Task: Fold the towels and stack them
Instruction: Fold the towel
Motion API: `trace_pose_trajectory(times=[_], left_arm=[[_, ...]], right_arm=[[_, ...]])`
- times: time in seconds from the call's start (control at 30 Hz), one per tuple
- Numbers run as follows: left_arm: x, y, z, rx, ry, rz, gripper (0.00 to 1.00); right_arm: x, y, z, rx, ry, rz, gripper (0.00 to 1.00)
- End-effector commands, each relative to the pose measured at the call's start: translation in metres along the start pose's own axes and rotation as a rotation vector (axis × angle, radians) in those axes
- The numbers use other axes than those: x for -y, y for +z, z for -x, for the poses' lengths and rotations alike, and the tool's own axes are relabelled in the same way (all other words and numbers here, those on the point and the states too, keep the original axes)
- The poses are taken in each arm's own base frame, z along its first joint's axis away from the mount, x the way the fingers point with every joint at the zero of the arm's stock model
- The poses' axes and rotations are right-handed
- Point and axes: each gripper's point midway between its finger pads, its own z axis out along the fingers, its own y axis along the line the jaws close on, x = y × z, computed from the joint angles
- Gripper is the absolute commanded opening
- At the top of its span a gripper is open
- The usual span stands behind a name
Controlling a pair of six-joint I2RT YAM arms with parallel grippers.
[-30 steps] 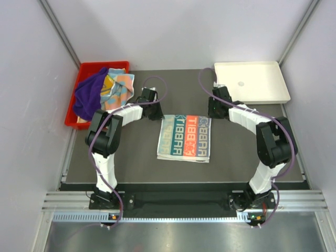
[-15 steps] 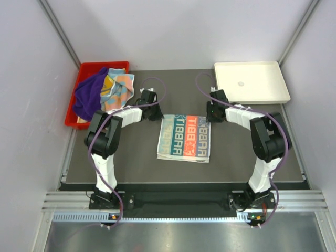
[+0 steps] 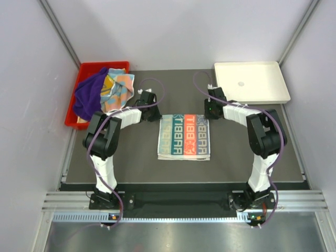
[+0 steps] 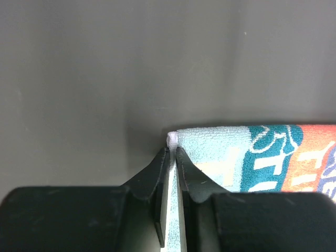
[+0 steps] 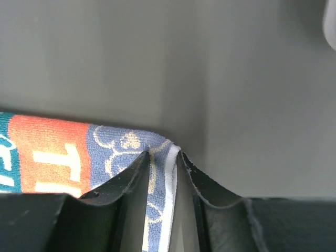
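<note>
Dark table matting [image 3: 131, 163] is carrying the lettered towel [image 3: 184, 137], lying flat at its middle. The left gripper [image 4: 172, 150] is pinching the towel's far left corner between nearly closed jaws, and the right gripper [image 5: 164, 154] is nipping the far right corner. A purple towel [image 3: 88, 97] and a multicoloured towel [image 3: 118, 88] are lying heaped in the red bin [image 3: 71, 113].
</note>
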Motion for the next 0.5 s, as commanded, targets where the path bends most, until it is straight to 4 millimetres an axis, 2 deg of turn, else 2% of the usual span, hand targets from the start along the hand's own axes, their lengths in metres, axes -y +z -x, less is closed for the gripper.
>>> trace_pose_trajectory(times=[0.0, 0.07, 0.1, 0.2, 0.47], left_arm=[[0.0018, -0.0137, 0.0134, 0.051, 0.002, 0.009, 0.16], [0.0038, -0.0143, 0.0153, 0.048, 0.011, 0.01, 0.21], [0.0054, -0.015, 0.0164, 0.048, 0.018, 0.0, 0.3], [0.0096, -0.0154, 0.0164, 0.04, 0.035, -0.022, 0.39], [0.0029, -0.0109, 0.0185, 0.013, 0.053, 0.012, 0.4]], right_arm=[[-0.0089, 0.0089, 0.014, 0.026, -0.006, 0.044, 0.27], [-0.0143, 0.0085, 0.0123, 0.018, -0.005, 0.072, 0.27], [-0.0134, 0.0087, 0.0118, 0.017, -0.005, 0.07, 0.27], [-0.012, 0.0094, 0.0129, 0.02, -0.013, 0.063, 0.27], [-0.0121, 0.0085, 0.0183, 0.029, -0.013, 0.071, 0.27]])
